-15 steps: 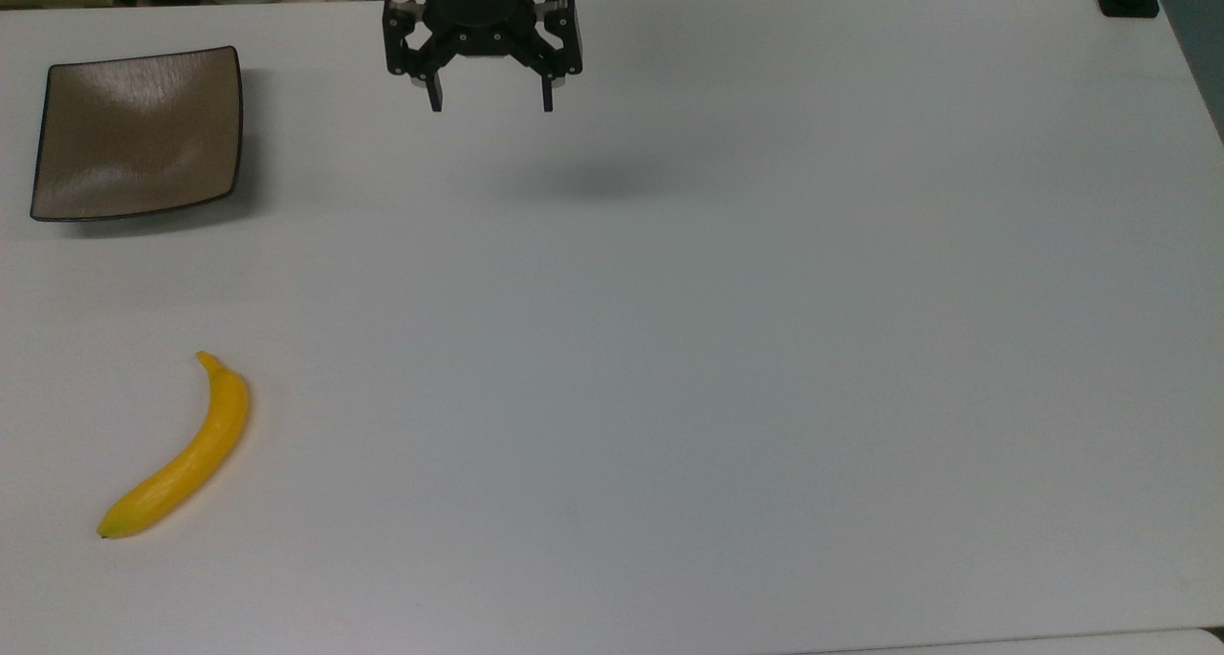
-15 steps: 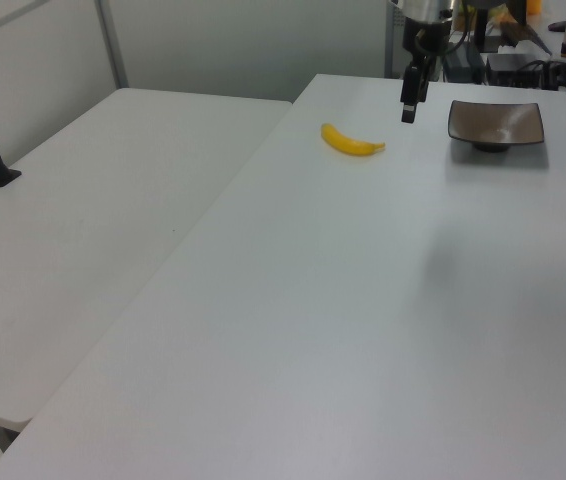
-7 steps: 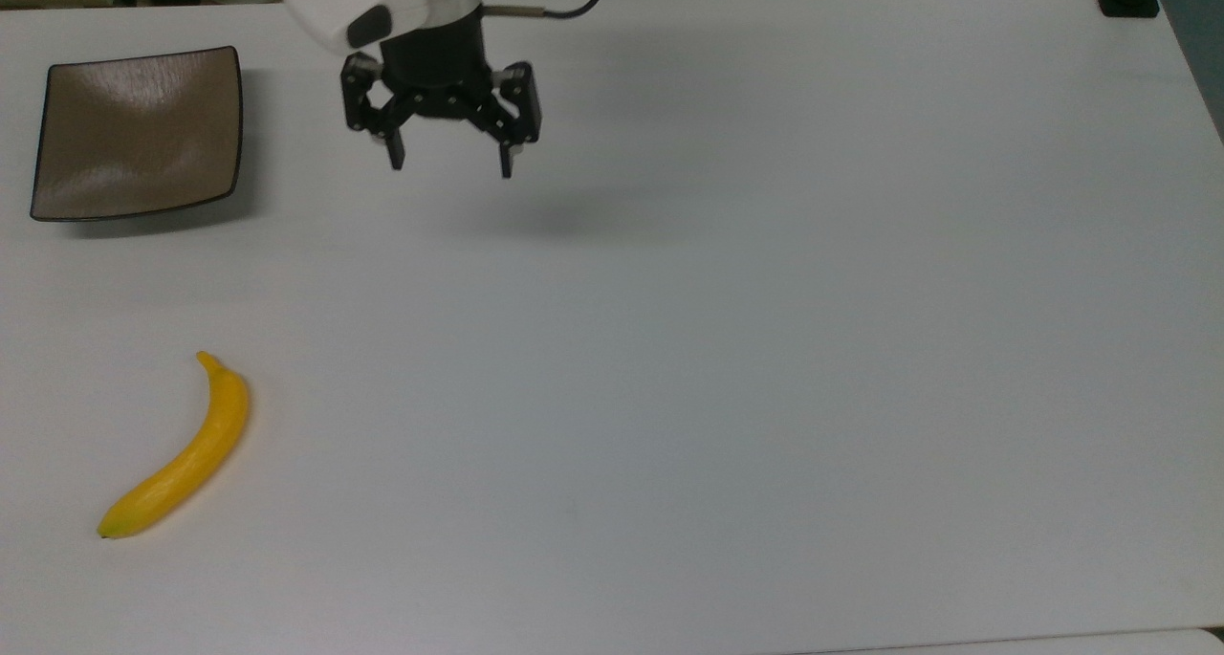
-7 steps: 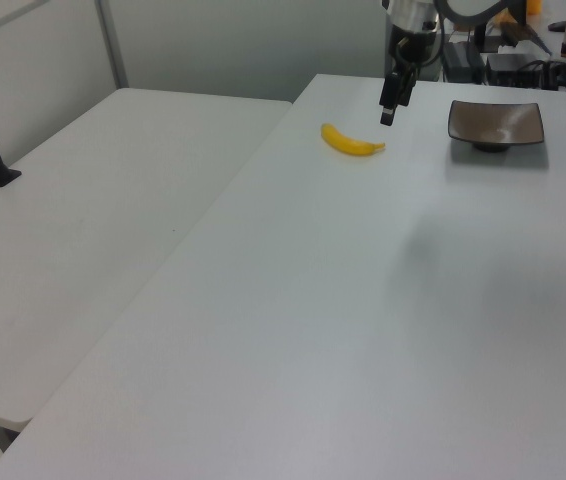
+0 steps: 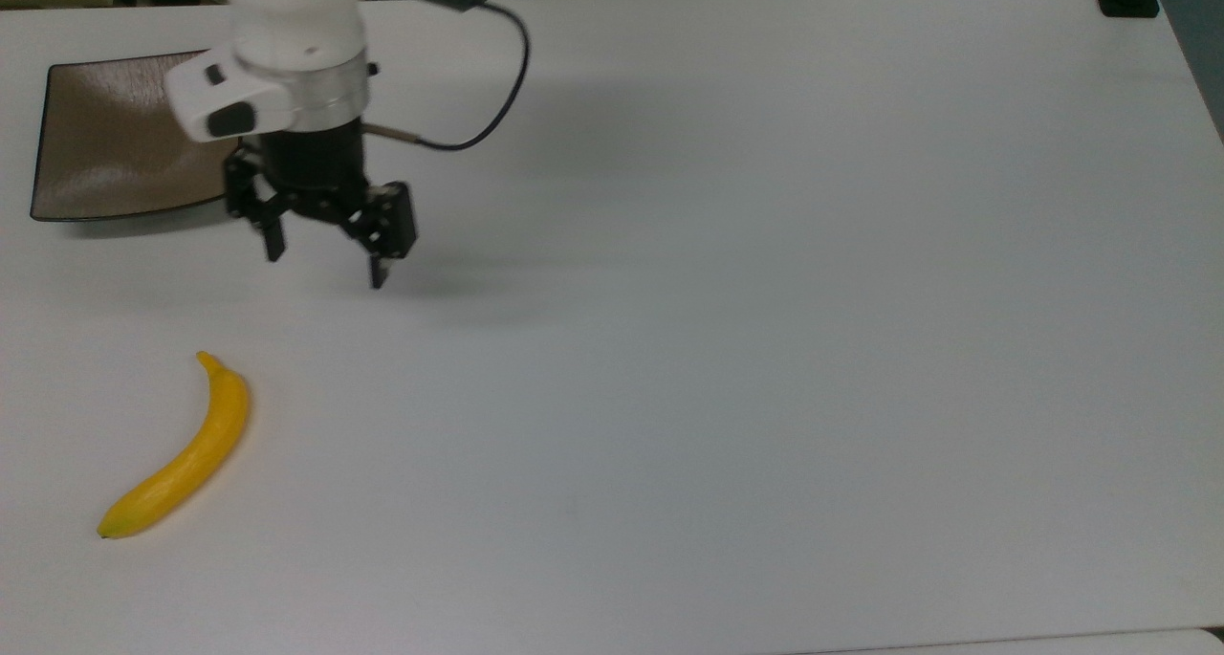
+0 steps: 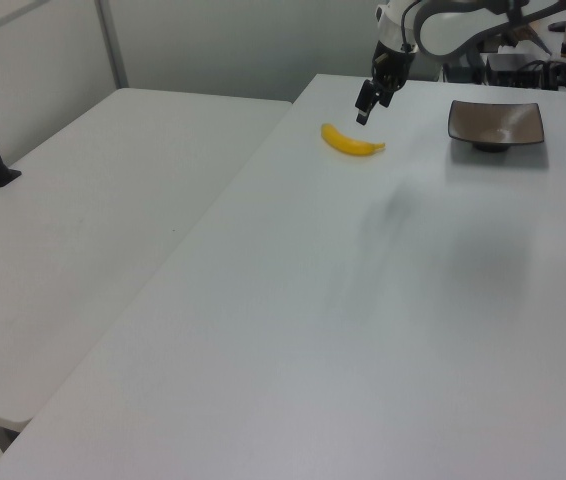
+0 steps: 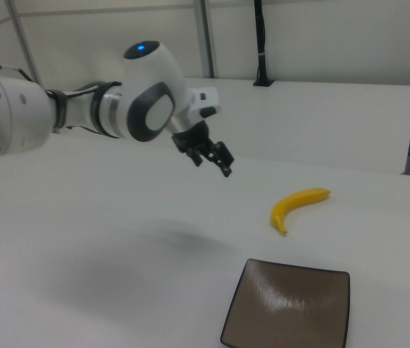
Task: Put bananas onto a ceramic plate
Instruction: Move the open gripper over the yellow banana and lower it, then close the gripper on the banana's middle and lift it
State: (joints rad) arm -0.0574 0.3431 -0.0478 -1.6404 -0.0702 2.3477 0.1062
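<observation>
One banana, yellow, curved, lies bare on the white table near the top view's lower left, stem end pointing up the frame, touched by nothing. One ceramic plate, square, glossy brown with a dark rim, sits at the top view's upper left, well apart from the banana; its right edge is hidden there behind the arm's white wrist housing. The left view shows the whole plate unobstructed, and the right view cuts off its near corner at the bottom edge. One gripper, black, two fingers spread apart and holding nothing, hangs above the table between plate and banana in the top view; its height is hard to judge there, while the right view shows it clear of the surface, tilted toward the banana. The left view places the gripper just above and beside the banana. A black cable loops from the wrist.
</observation>
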